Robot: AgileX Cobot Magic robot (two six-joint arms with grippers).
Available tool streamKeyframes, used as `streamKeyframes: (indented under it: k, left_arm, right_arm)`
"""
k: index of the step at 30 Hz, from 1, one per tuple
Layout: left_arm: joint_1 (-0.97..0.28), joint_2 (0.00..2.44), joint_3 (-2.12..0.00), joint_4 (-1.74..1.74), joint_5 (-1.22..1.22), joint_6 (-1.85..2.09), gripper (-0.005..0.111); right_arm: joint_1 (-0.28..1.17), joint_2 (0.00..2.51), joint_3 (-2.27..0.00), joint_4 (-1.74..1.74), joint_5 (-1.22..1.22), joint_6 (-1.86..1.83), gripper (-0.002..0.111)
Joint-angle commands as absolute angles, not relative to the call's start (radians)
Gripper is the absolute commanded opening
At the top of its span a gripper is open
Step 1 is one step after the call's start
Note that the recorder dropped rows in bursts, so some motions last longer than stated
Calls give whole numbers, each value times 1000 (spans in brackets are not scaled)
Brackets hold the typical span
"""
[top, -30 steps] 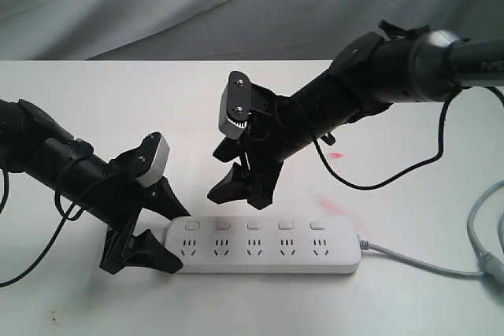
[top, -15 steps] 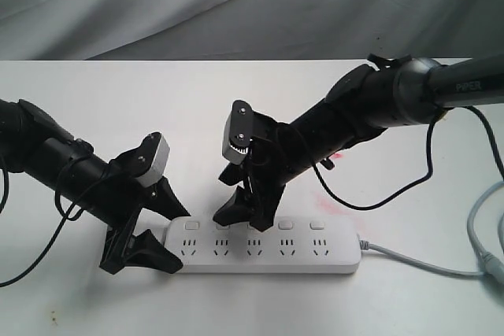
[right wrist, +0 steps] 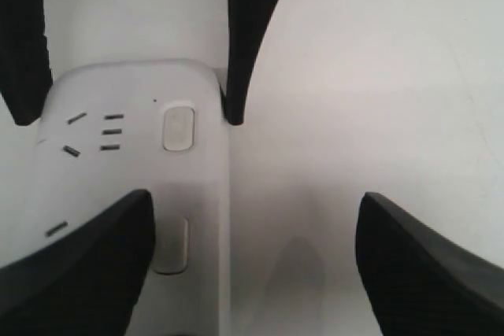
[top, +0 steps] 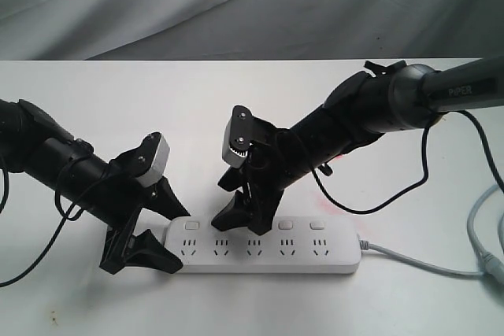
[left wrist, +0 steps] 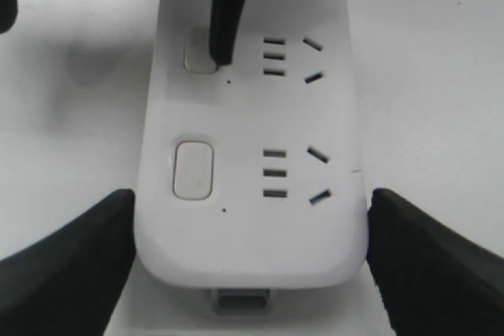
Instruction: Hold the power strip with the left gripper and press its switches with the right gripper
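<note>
Exterior view: the power strip [top: 268, 245] lies on the counter [top: 94, 100], long axis side to side. The left hand [top: 175, 238] clasps its cordless end, and the right hand [top: 240, 218] is spread wide over the switches [top: 285, 226].

Left wrist view: 1 right finger [left wrist: 223, 21] touches switch 2 [left wrist: 197, 57], counted from that end.

Right wrist view: switch 2 sits half under that finger.

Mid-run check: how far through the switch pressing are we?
Done: left end effector grips one end of the power strip. In hand: one finger of the open right end effector sits on the second switch. Left: likely the switches nearer the cord; whether the first switch was pressed can't be told.
</note>
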State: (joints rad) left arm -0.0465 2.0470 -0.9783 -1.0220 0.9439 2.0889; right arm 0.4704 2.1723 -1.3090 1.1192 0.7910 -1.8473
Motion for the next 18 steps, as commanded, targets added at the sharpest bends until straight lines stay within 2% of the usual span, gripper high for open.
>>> streamKeyframes:
  k: [1,14,18]
  left_arm:
    - [-51,2047,-983,-1014,941,2094,50]
    - [-51,2047,-983,-1014,941,2094,50]
    - [-51,2047,-983,-1014,941,2094,50]
  right_arm:
    - [468,2180,-1305,1103,762,-1855,66]
    - [468,2182,-1305,1131,710,-1866,66]
    - [468,2171,-1305,1157,762,-1866,66]
